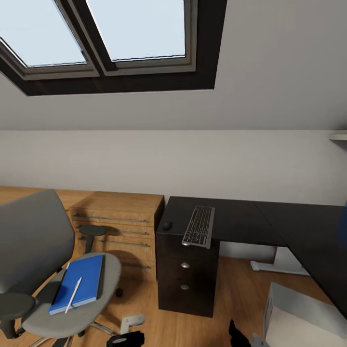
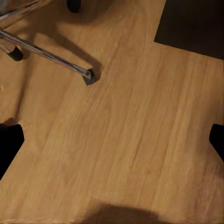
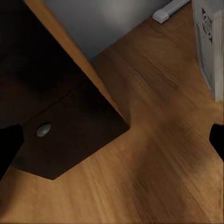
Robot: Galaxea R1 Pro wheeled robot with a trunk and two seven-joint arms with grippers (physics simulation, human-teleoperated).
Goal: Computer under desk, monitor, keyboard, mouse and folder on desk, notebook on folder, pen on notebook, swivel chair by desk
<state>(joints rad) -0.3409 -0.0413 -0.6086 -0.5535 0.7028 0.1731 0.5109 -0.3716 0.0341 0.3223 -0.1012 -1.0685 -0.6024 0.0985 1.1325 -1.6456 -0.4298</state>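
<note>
The grey swivel chair (image 1: 33, 241) stands at the left. The blue folder (image 1: 79, 283) lies on its seat with a white pen (image 1: 73, 295) on top. The notebook and the monitor are out of view. On the black desk (image 1: 241, 219), the keyboard (image 1: 198, 226) lies over the drawer unit and a dark mouse (image 1: 167, 225) sits just left of it. The pale computer (image 1: 301, 318) stands on the floor at lower right, also seen as computer (image 3: 207, 42). My left gripper (image 2: 112, 142) is open over bare floor. My right gripper (image 3: 112, 142) is open beside the desk's drawers (image 3: 44, 129).
A low light-wood cabinet (image 1: 118, 224) stands between chair and desk against the wall. A chrome chair leg with a castor (image 2: 88, 77) crosses the floor near my left gripper. A white desk foot (image 1: 282, 265) rests on the floor under the desk. Skylights slope overhead.
</note>
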